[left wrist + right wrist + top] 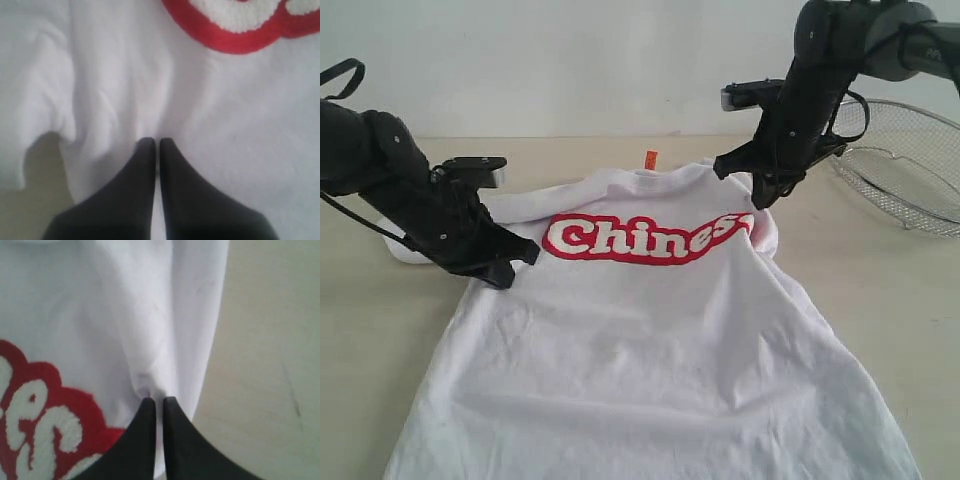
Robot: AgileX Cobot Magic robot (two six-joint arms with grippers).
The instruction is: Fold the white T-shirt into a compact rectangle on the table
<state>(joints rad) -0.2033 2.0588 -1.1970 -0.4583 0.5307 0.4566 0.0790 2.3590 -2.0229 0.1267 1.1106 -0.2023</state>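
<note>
Illumination diffuse, even and moderately bright; no glare noted. Exterior view soft; the white T-shirt (650, 340) is near washed out, its creases faint. Weak shadows fall on the table (880, 300) beside the cloth edges. In the wrist views, left gripper (156, 142) and right gripper (159, 400) are blurred at close range.
</note>
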